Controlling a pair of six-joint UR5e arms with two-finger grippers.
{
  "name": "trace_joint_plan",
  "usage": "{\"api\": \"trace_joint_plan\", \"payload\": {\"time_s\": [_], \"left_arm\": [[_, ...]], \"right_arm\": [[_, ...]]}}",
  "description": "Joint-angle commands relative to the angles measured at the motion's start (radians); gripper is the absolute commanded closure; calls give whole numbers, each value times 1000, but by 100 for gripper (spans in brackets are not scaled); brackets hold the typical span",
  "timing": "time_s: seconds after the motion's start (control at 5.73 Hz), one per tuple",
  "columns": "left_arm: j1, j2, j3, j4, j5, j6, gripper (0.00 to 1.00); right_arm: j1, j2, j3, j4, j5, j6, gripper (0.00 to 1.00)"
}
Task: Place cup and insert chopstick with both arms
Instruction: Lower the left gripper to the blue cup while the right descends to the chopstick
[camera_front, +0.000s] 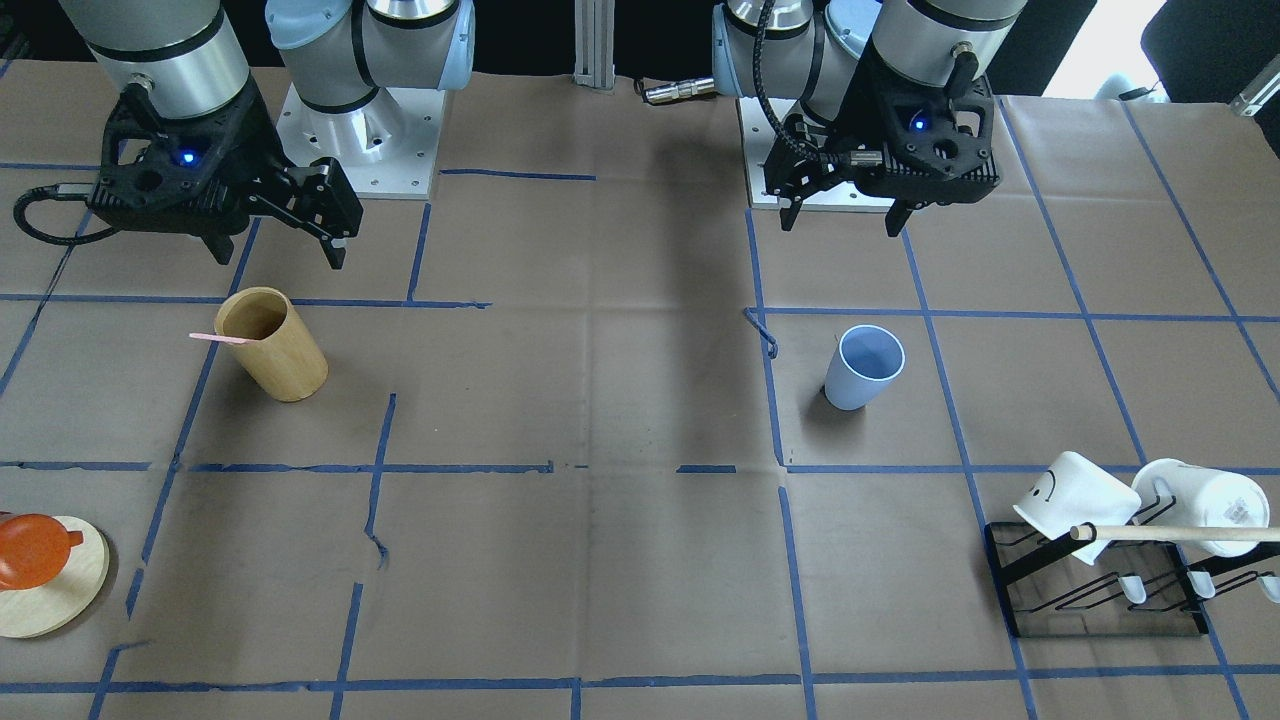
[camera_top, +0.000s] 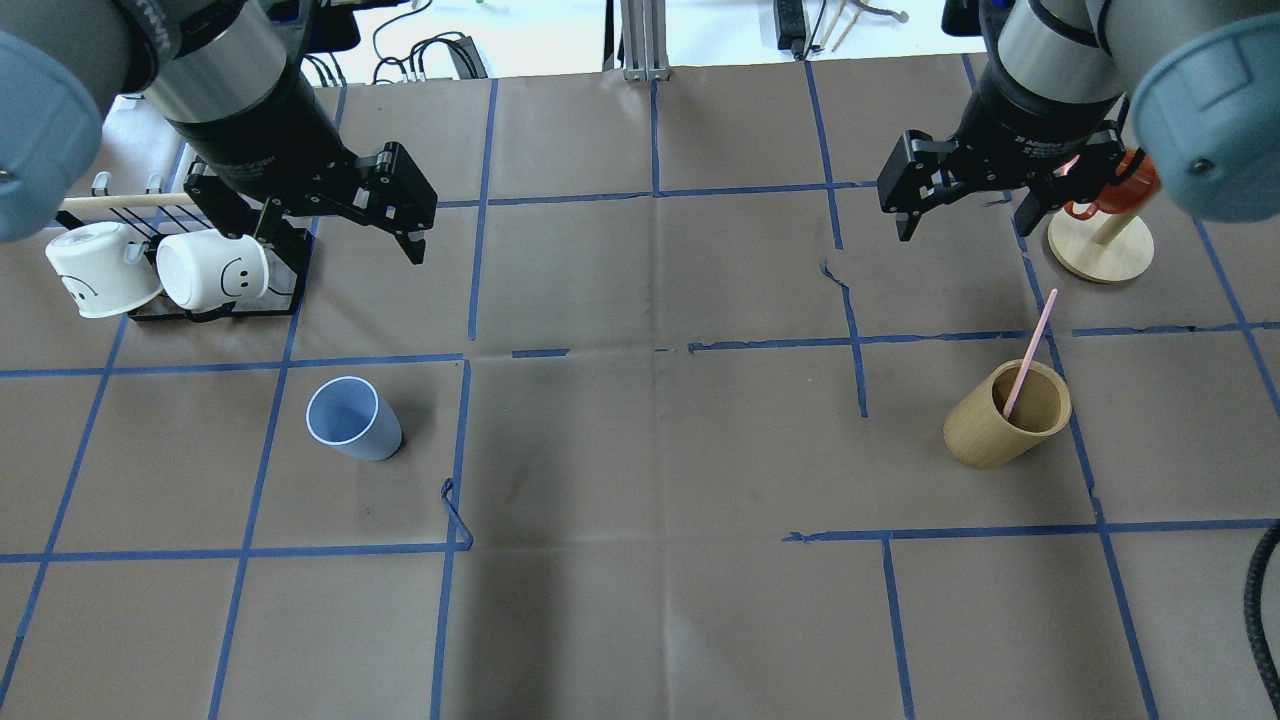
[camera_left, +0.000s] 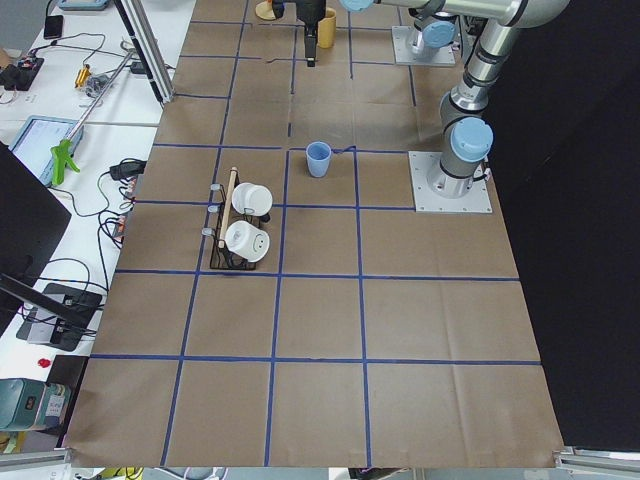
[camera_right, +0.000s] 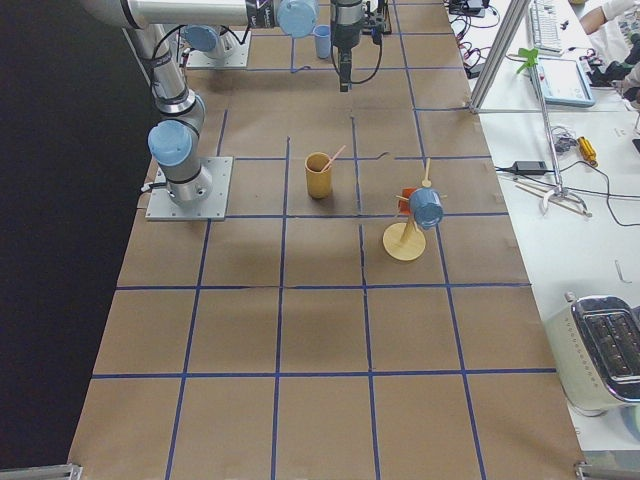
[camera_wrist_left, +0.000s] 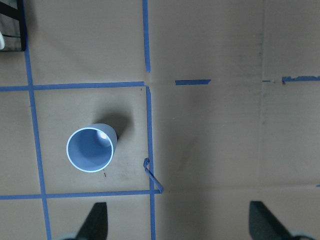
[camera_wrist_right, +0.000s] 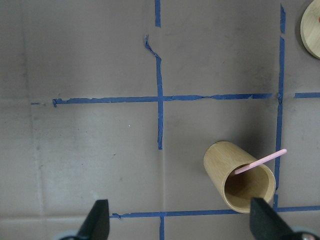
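Brown taped table (camera_top: 640, 450), cup (camera_top: 352, 432) upright at left, chopstick (camera_top: 1030, 352) leaning in holder (camera_top: 1005, 415) at right, left gripper (camera_wrist_left: 180, 220) and right gripper (camera_wrist_right: 180, 220) both high, fingers apart; I would centre left squarely over the cup before closing, keeping it upright.

Showing blue tape lines (camera_top: 1000, 531) across the brown-papered table (camera_top: 640, 620); bearing the cup (camera_top: 352, 418) upright, a tan wooden cylinder (camera_top: 985, 440) well apart, a black mug rack (camera_front: 1100, 600) and a round wooden stand (camera_top: 1100, 255).
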Motion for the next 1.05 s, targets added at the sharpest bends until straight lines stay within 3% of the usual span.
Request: {"api": "trace_joint_plan", "payload": {"time_s": [0.0,0.35,0.52,0.87], "left_arm": [[-1,13,0,7,-1,0,1],[27,9,-15,12,-7,18,1],[31,-20,-103,56,-4,12,1],[42,-22,-333,306,-4,23,1]], "right_arm": [[-70,1,10,-3,2,-109,0],[-205,-1,143,-198,2,-290,0],[-248,-6,245,-318,13,-333,0],[-264,-57,449,-541,13,-358,0]]}}
